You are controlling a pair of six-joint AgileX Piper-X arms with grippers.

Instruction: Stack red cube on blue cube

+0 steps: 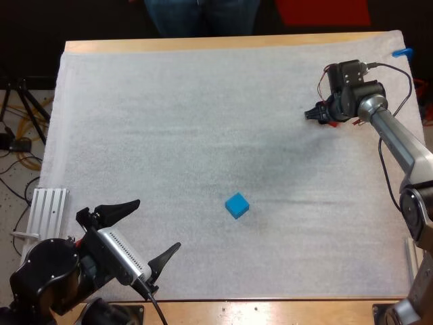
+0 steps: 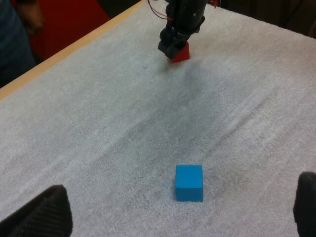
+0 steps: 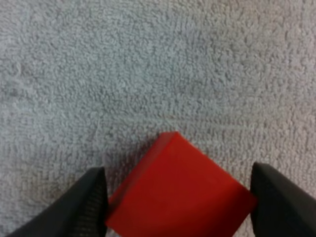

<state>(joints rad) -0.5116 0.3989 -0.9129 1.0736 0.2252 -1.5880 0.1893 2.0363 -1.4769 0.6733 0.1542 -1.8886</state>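
White mat: one blue cube, one red cube.

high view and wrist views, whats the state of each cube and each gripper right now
left gripper: open, fingers wide apart, holding nothing
right gripper: partly open around the red cube
red cube: tilted between the right gripper's fingers, not yet on the blue cube
blue cube: flat on the white mat, nothing on top, clear of both grippers
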